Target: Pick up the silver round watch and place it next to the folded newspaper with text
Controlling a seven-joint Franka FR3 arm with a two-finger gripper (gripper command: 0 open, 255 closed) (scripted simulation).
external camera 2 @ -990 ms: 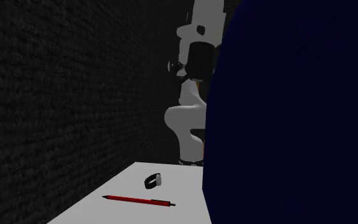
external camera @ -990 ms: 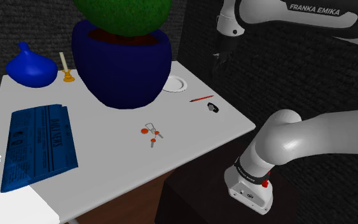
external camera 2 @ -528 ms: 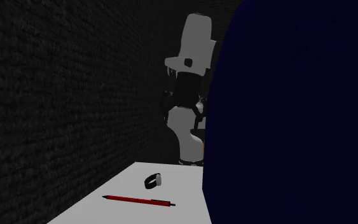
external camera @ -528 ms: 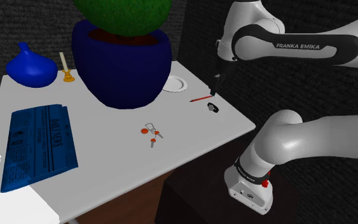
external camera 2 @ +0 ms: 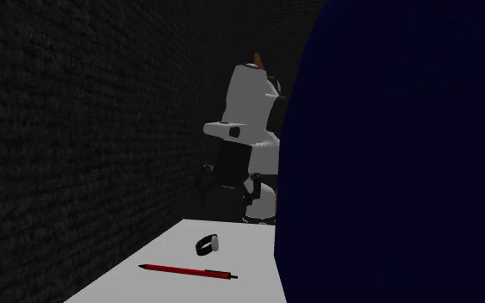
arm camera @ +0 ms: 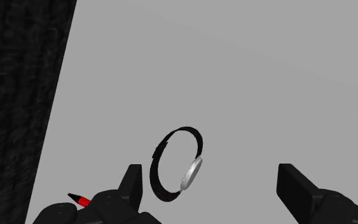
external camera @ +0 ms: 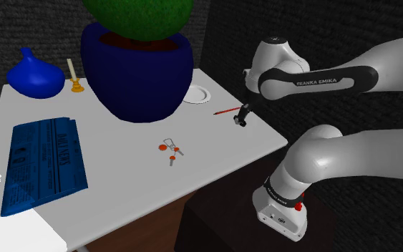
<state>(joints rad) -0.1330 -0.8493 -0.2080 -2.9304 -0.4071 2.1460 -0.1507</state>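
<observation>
White tabletop (external camera: 121, 186), dark wall behind it. Biggest thing on it is a dark blue pot (external camera: 137, 71) with a green plant (external camera: 139, 14), standing mid-back; in the second exterior view the pot (external camera 2: 387, 155) covers the whole right half. Blue folded newspaper (external camera: 44, 165) with print lies flat at the shoulder view's left end. Blue vase (external camera: 34, 77) sits in the back left corner, a small candle holder (external camera: 76, 84) just beside it. Small white dish (external camera: 198, 94) is near the pot's right side. Keys with red tags (external camera: 171, 150) lie mid-tabletop in front of the pot. Red pen (external camera: 226, 111) lies between the dish and the watch.

Watch (external camera: 240, 122) with black strap and silver round face is near the tabletop's right corner in the shoulder view, close to the edge on the stand's side and just beside the pen. It rests on its side, strap looped. Claw (external camera: 244, 111) hangs right over it, fingers spread wide apart. In the wrist view the watch (arm camera: 192, 173) is between the two fingers of the claw (arm camera: 210, 175), nearer the finger by the pen tip (arm camera: 79, 200); neither finger clasps it.

Bare tabletop runs from the keys across to the newspaper. The pot is well apart from the watch.
</observation>
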